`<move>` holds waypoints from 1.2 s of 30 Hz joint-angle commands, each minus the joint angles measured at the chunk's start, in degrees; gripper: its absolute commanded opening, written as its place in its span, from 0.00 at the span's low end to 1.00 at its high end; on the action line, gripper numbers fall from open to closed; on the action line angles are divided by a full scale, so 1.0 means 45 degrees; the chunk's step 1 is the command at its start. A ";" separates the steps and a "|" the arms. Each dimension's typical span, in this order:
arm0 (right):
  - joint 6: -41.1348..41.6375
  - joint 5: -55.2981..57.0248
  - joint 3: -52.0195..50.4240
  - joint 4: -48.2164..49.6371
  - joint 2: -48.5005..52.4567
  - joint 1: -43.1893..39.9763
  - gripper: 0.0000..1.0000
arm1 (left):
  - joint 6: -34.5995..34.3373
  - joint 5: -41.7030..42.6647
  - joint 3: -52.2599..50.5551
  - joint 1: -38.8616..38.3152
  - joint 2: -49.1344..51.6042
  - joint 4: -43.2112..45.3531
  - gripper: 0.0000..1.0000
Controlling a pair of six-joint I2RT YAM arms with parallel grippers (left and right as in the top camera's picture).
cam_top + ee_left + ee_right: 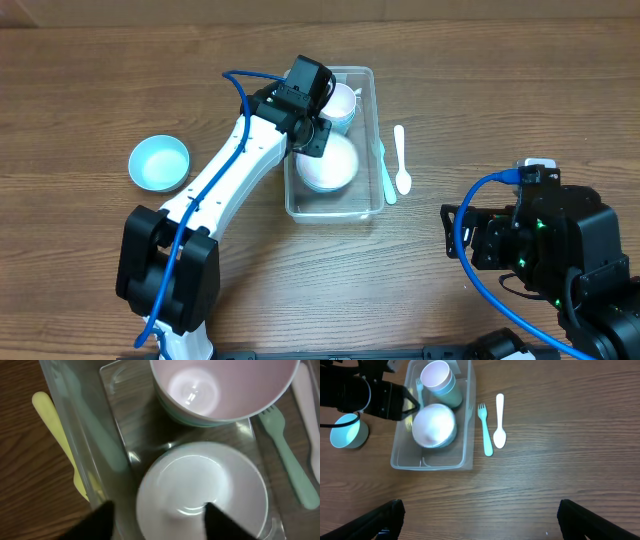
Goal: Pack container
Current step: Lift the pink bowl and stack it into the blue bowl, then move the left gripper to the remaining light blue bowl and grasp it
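The clear container [374, 140] stands in the middle of the table. It holds a white bowl [335, 168] at the near end and a pinkish-white cup stacked in a pale green one [343, 103] at the far end. My left gripper [313, 135] hangs open low over the container. In the left wrist view its jaws [160, 507] straddle the left rim of the white bowl [200, 485], one finger inside it and one outside. My right gripper [480, 510] is open and empty over bare table, well right of the container [467, 425].
A light-blue bowl [160, 163] sits on the table left of the container. A teal fork [384, 172] and a white spoon [401, 158] lie just right of it. A yellow utensil [50, 425] lies outside its left wall.
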 commanded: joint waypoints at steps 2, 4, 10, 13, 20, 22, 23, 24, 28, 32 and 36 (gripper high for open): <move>-0.0087 0.0029 0.0000 0.0068 -0.0068 -0.0024 1.00 | -0.0180 -0.0121 0.0180 0.0010 -0.0325 0.0034 0.83; -0.0087 0.0029 0.0000 0.0068 -0.0068 -0.0024 1.00 | -0.0180 -0.0117 0.0243 0.0010 -0.1078 0.0015 0.81; -0.0087 0.0024 0.0000 0.0068 -0.0068 -0.0024 1.00 | -0.0607 -0.3264 0.0238 0.0413 -0.4760 -0.1967 0.82; -0.0087 0.0029 0.0000 0.0068 -0.0068 -0.0024 1.00 | -0.0913 -0.3230 0.0005 0.2220 -0.6445 -0.3381 0.81; -0.0087 0.0029 0.0000 0.0068 -0.0068 -0.0024 1.00 | -0.0967 -0.1336 -0.3128 0.5872 -0.8082 -0.2341 0.83; -0.0087 0.0029 0.0000 0.0068 -0.0068 -0.0024 1.00 | -0.0937 -0.1200 -0.4318 0.6203 -0.8077 -0.1399 0.85; -0.0087 0.0029 0.0000 0.0068 -0.0068 -0.0024 1.00 | -0.0903 -0.1209 -0.4818 0.6280 -0.8077 -0.0923 0.86; -0.0087 0.0029 0.0000 0.0068 -0.0068 -0.0024 1.00 | -0.0622 -0.1205 -0.5319 0.6358 -0.8058 -0.0335 0.88; -0.0087 0.0029 0.0000 0.0068 -0.0068 -0.0024 1.00 | 0.0097 -0.0986 -0.6756 0.6873 -0.7849 0.1511 0.91; -0.0087 0.0029 0.0000 0.0068 -0.0068 -0.0024 1.00 | 0.0418 -0.0923 -0.7587 0.8092 -0.6946 0.2521 0.94; -0.0087 0.0029 0.0000 0.0068 -0.0068 -0.0024 1.00 | 0.0413 -0.0083 -0.7601 0.9821 -0.5032 0.3944 1.00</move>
